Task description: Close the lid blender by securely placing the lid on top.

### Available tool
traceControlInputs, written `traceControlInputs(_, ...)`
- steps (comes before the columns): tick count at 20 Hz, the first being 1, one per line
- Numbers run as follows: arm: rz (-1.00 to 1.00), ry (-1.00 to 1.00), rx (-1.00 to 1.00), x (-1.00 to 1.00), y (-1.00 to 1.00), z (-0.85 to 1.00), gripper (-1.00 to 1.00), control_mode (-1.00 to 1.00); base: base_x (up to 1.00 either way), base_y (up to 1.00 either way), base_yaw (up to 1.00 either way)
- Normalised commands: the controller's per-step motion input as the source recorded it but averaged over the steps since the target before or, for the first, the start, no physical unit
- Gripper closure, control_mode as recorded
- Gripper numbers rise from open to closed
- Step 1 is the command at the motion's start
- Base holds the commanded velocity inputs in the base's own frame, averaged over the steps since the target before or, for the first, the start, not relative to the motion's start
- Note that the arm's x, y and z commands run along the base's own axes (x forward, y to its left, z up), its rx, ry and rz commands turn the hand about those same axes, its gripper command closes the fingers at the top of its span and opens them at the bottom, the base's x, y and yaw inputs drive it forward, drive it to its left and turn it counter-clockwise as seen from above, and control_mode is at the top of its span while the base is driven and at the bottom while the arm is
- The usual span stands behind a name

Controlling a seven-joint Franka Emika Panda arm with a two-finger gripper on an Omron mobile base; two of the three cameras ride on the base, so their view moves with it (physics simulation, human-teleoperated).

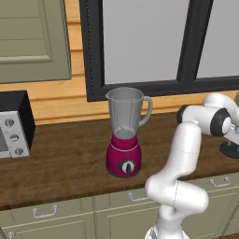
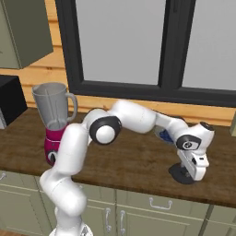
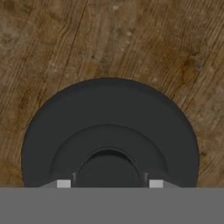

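Across the lower half of the left base view runs the wooden table point(image 1: 60, 158), with the blender point(image 1: 125, 135) at centre, upright, long axis vertical, jar mouth open and spout toward the upper left. The lid point(image 3: 109, 131) lies flat at the table's right end, well apart from it. The tool point(image 2: 192, 171) sits narrowed on the lid's raised centre. Lifting, carrying and seating remain.

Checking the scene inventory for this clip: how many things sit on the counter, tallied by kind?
Blender: 1
Lid: 1, lying flat on the wooden counter
Microwave: 1
Dish with blue bits, mostly hidden behind the arm: 1
Total: 4
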Motion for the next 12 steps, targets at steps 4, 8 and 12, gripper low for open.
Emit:
traceControlInputs(4, 0.00, 0.13, -0.12, 0.17, 0.53, -1.00, 1.00, -1.00, 0.00, 0.00, 0.00)
traceControlInputs(8, 0.00, 0.00, 0.00, -0.05, 0.30, -0.39, 1.00, -1.00, 0.00, 0.00, 0.00)
traceControlInputs(12, 0.00, -0.07, 0.00, -0.43, 0.23, 0.39, 1.00, -1.00, 0.00, 0.00, 0.00)
